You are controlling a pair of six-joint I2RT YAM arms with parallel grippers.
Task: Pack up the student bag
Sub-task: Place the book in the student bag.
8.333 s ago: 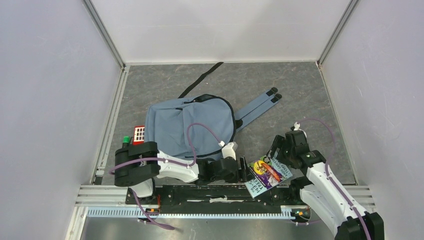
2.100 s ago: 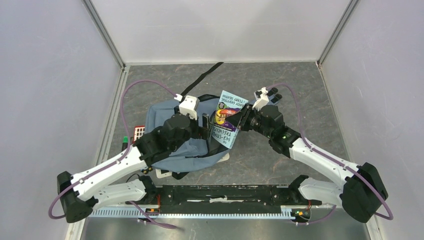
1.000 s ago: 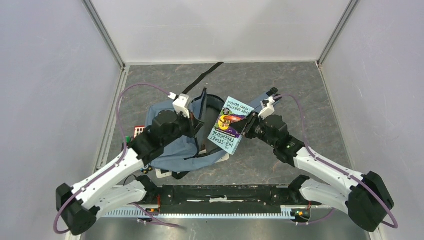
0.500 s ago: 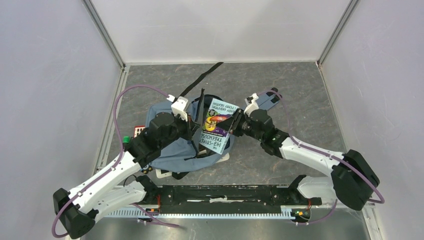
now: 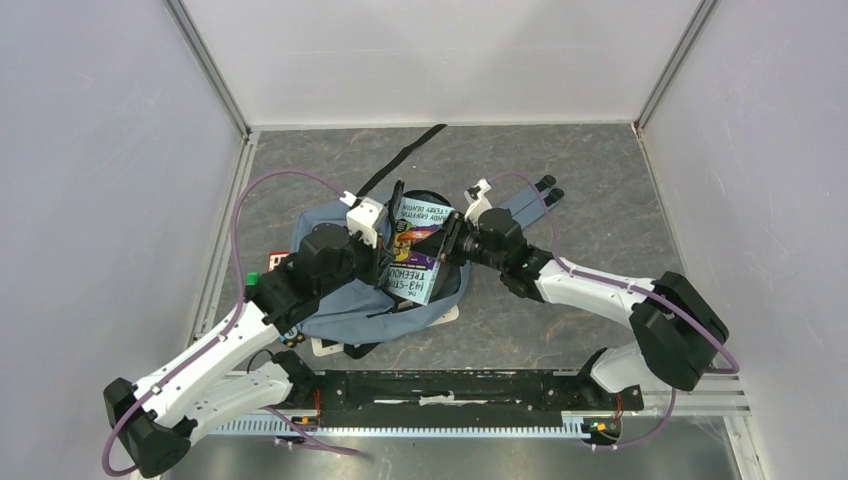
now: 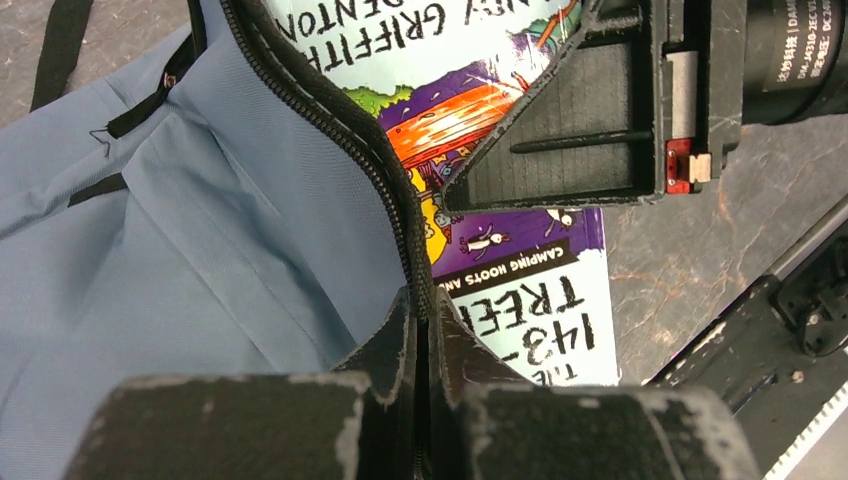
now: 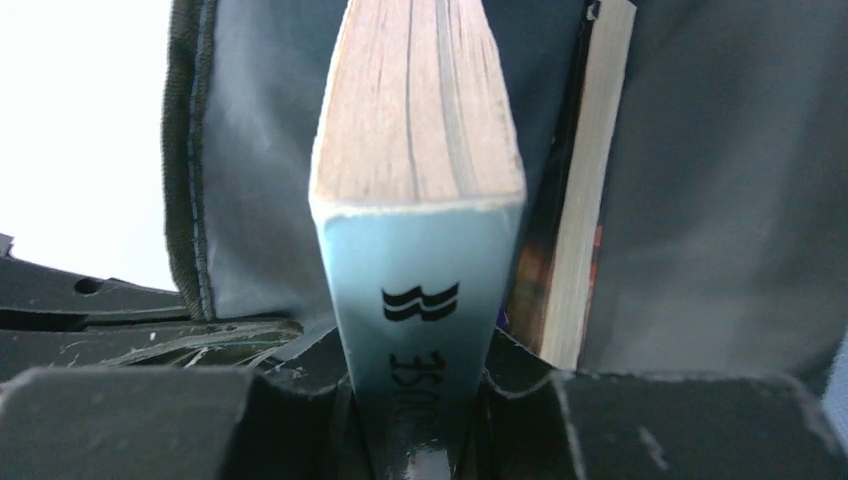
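Matt woven-cloth student bag (image 6: 150, 250), glossy paper-covered book (image 6: 525, 300), scuffed black plastic fingers (image 6: 470, 365).

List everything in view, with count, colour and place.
student bag: one, grey-blue, mid-table
book: one, light blue cover, in the right claw, at the bag's mouth
second book: one, cream page edge, inside the bag
red item: one, white buttons, left of the bag
green item: one, beside the red item
white item: one, under the bag's near edge
left claw: one, black, on the bag's zip edge
right claw: one, black, on the book
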